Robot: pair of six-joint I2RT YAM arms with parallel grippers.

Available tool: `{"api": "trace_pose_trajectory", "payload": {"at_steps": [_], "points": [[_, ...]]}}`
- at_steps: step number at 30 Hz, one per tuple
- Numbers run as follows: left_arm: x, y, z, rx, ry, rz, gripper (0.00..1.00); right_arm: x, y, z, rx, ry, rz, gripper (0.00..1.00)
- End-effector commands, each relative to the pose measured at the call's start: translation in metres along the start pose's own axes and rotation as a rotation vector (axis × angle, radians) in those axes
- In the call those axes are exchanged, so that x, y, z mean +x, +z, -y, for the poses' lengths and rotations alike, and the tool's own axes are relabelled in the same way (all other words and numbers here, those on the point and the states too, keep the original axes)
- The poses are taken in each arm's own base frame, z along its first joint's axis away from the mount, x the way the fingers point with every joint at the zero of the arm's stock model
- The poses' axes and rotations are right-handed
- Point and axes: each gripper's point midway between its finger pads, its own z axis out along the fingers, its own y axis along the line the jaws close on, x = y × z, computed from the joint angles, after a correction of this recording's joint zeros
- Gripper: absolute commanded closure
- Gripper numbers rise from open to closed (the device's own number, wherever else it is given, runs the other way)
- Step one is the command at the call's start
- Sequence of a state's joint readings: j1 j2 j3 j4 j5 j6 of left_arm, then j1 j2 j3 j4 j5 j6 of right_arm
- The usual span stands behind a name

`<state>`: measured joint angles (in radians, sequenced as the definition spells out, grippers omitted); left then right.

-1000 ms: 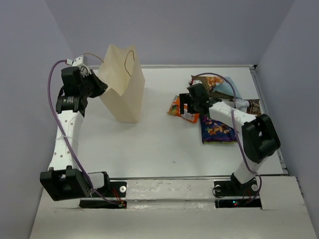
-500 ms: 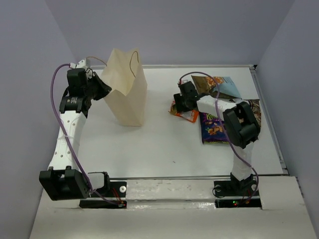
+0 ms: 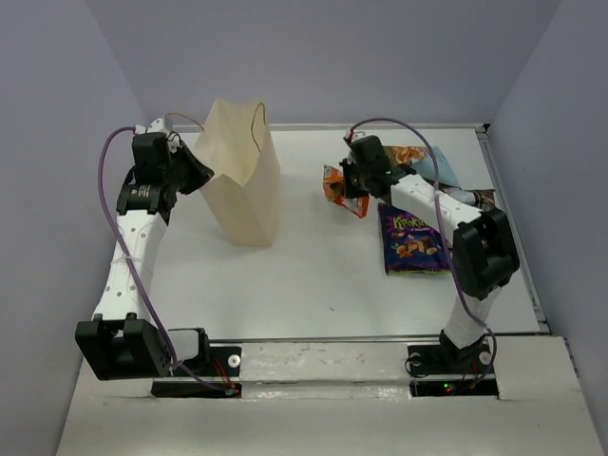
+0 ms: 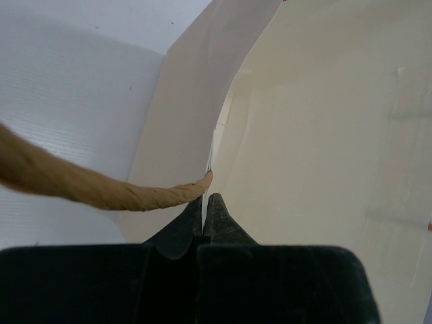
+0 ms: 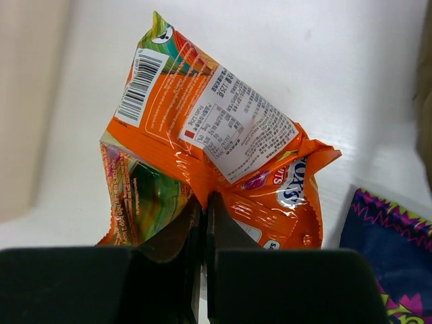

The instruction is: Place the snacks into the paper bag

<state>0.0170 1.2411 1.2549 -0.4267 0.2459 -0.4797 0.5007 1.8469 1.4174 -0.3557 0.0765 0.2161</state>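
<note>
The cream paper bag [image 3: 242,180] stands upright at the back left of the table. My left gripper [image 3: 203,174] is shut on its left rim [image 4: 206,177], just below a brown cord handle [image 4: 88,189]. The orange snack packet [image 3: 337,186] hangs crumpled above the table, pinched by my right gripper [image 3: 353,190], which is shut on a fold of its foil [image 5: 209,169]. A purple-blue packet [image 3: 412,238] lies flat to the right. A brown and light blue packet [image 3: 426,163] lies behind my right arm, and a dark brown packet [image 3: 483,199] peeks out at the far right.
The table's right edge rail [image 3: 518,237] runs close to the packets. Grey walls enclose the table on three sides. My right arm's purple cable [image 3: 408,125] arcs over the back packets.
My right gripper closed on the orange packet and lifted it off the table toward the back. The paper bag has been pulled slightly to the right and more upright by my left gripper.
</note>
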Motion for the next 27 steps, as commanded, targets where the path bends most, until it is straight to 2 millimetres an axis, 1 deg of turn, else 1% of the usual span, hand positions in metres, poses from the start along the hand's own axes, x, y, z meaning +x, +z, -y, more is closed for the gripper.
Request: {"api": "trace_pose_trajectory", "payload": {"at_steps": [1, 2, 3, 4, 5, 6, 7, 8, 9, 10, 12, 13, 16, 17, 19, 20, 21, 24, 26, 27], "points": [[-0.021, -0.006, 0.019, 0.049, 0.025, 0.061, 1.00, -0.171, -0.127, -0.050, -0.206, 0.116, 0.495, 0.99], [-0.020, -0.005, 0.019, 0.048, 0.022, 0.059, 1.00, -0.191, -0.146, -0.055, -0.236, 0.128, 0.556, 0.99], [-0.020, -0.004, 0.018, 0.047, 0.021, 0.057, 1.00, -0.221, -0.180, -0.069, -0.290, 0.135, 0.651, 0.99], [-0.017, -0.003, 0.017, 0.045, 0.019, 0.051, 1.00, -0.244, -0.202, -0.074, -0.328, 0.162, 0.735, 0.99], [-0.017, -0.003, 0.016, 0.045, 0.019, 0.051, 1.00, -0.269, -0.238, -0.092, -0.414, 0.164, 0.821, 0.99], [-0.016, -0.002, 0.015, 0.042, 0.018, 0.049, 1.00, -0.272, -0.242, -0.100, -0.440, 0.157, 0.844, 0.99], [-0.017, -0.002, 0.015, 0.042, 0.018, 0.051, 1.00, -0.298, -0.277, -0.118, -0.522, 0.170, 0.961, 0.99], [-0.016, -0.001, 0.015, 0.040, 0.019, 0.049, 1.00, -0.307, -0.291, -0.128, -0.570, 0.171, 1.007, 0.99], [-0.014, 0.001, 0.019, 0.047, 0.027, 0.041, 1.00, -0.315, -0.304, -0.138, -0.623, 0.187, 1.043, 0.99], [-0.012, 0.002, 0.024, 0.057, 0.037, 0.037, 1.00, -0.326, -0.323, -0.161, -0.715, 0.170, 1.113, 0.99], [-0.012, 0.003, 0.025, 0.056, 0.046, 0.035, 1.00, -0.334, -0.334, -0.185, -0.807, 0.159, 1.158, 0.99], [-0.013, 0.003, 0.026, 0.056, 0.054, 0.040, 1.00, -0.341, -0.334, -0.208, -0.868, 0.147, 1.177, 0.99], [-0.013, 0.005, 0.026, 0.052, 0.058, 0.039, 1.00, -0.343, -0.332, -0.242, -0.971, 0.138, 1.180, 0.99], [-0.013, 0.005, 0.026, 0.051, 0.058, 0.038, 1.00, -0.341, -0.329, -0.260, -1.009, 0.138, 1.188, 0.99], [-0.010, 0.007, 0.025, 0.051, 0.050, 0.027, 1.00, -0.336, -0.319, -0.272, -1.026, 0.150, 1.184, 0.99], [-0.009, 0.009, 0.024, 0.048, 0.046, 0.023, 1.00, -0.332, -0.301, -0.275, -1.016, 0.153, 1.160, 0.99], [-0.007, 0.009, 0.023, 0.047, 0.044, 0.019, 1.00, -0.325, -0.294, -0.284, -1.027, 0.150, 1.146, 0.99], [-0.007, 0.010, 0.024, 0.049, 0.040, 0.019, 1.00, -0.312, -0.256, -0.290, -0.996, 0.152, 1.057, 0.99], [-0.009, 0.010, 0.024, 0.048, 0.038, 0.023, 1.00, -0.302, -0.238, -0.292, -0.976, 0.140, 1.000, 0.99], [-0.010, 0.010, 0.025, 0.048, 0.037, 0.025, 1.00, -0.295, -0.236, -0.297, -0.982, 0.132, 0.977, 0.99]]}}
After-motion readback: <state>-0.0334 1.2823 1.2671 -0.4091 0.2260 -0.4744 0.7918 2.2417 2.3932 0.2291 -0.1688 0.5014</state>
